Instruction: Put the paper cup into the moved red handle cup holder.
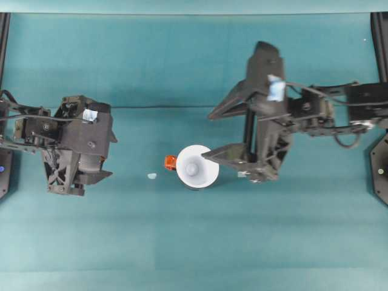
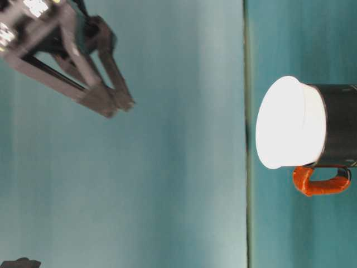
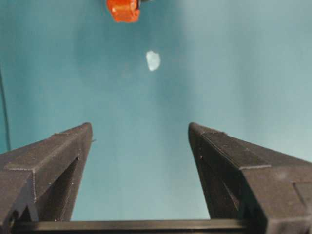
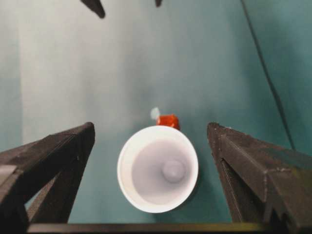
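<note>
1. Paper cup (image 1: 197,167): it sits upright inside the red handle cup holder (image 2: 337,125), near the middle of the table (image 1: 182,242). In the table-level view the white rim stands proud of the black wall and flares slightly wider than it. The cup looks level, not tilted.

2. Holder: its red handle (image 1: 170,162) sticks out on the side facing the left arm. In the overhead view the black body is almost wholly hidden under the cup's rim.

3. Right gripper (image 4: 151,134): jaws spread wide, holding nothing. In its wrist view the cup lies between and below the fingers, touching neither. In the overhead view one finger crosses the cup's edge; the table-level view shows fingers well above the table, so this is judged overlap, not contact.

4. Left gripper (image 3: 140,131): jaws also wide apart and empty, parked well to the side of the holder. Its wrist view shows the handle ahead and a small white scrap (image 3: 153,60) on the table between.

5. Stage: placement appears complete; the step in hand is judged release and clearing away.

6. Next move: the right arm should lift straight up before travelling sideways, so the fingers do not catch the rim. The light cup could tip or lift out easily.
</note>
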`<state>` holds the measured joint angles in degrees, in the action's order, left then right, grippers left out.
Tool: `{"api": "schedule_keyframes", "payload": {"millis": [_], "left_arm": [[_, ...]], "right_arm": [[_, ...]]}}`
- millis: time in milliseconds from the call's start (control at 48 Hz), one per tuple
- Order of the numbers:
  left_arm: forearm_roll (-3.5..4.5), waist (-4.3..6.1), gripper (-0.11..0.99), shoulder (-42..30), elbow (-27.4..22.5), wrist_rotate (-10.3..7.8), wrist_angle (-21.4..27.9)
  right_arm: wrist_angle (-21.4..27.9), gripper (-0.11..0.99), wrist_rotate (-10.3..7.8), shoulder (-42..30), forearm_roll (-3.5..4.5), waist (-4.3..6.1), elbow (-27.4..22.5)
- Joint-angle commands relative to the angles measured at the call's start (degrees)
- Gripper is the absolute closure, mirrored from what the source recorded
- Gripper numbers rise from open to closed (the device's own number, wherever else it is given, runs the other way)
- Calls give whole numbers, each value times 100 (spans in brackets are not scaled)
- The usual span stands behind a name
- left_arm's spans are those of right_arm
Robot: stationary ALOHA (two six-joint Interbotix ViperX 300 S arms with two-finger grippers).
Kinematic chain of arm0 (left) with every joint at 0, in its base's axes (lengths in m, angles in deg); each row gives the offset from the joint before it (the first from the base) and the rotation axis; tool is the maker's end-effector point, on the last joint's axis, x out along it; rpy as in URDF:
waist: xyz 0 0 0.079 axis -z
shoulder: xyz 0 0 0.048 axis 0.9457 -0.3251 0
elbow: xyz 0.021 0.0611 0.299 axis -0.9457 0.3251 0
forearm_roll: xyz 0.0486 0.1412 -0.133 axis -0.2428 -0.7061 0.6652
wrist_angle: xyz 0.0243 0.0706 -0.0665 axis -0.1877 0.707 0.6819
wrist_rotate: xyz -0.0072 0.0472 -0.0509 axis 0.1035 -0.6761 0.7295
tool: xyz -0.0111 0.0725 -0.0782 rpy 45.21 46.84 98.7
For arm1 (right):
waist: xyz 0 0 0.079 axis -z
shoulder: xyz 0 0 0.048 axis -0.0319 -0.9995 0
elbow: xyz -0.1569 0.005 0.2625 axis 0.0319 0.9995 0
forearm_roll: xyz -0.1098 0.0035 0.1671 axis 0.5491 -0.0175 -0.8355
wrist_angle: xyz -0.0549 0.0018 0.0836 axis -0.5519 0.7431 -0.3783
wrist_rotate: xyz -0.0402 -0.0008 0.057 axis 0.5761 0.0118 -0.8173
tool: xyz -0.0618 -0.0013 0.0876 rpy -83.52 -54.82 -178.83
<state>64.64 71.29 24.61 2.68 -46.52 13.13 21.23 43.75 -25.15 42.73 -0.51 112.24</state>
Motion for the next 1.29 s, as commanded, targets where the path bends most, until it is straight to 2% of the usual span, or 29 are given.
{"api": "schedule_keyframes", "payload": {"millis": [0, 583, 792, 812, 1271], "left_arm": [[0, 9, 4, 70, -53, 0, -26], [0, 18, 4, 70, -53, 9, -26], [-18, 9, 4, 70, -53, 9, -26], [0, 9, 4, 70, -53, 9, -26], [0, 9, 4, 70, -53, 9, -26]], "right_arm": [[-53, 10, 44, 536, -18, -44, -62], [-158, 10, 62, 615, -18, -105, 26], [-176, 10, 62, 624, -18, -105, 44], [-185, 10, 62, 624, -18, -105, 44], [-185, 10, 62, 624, -18, -114, 53]]}}
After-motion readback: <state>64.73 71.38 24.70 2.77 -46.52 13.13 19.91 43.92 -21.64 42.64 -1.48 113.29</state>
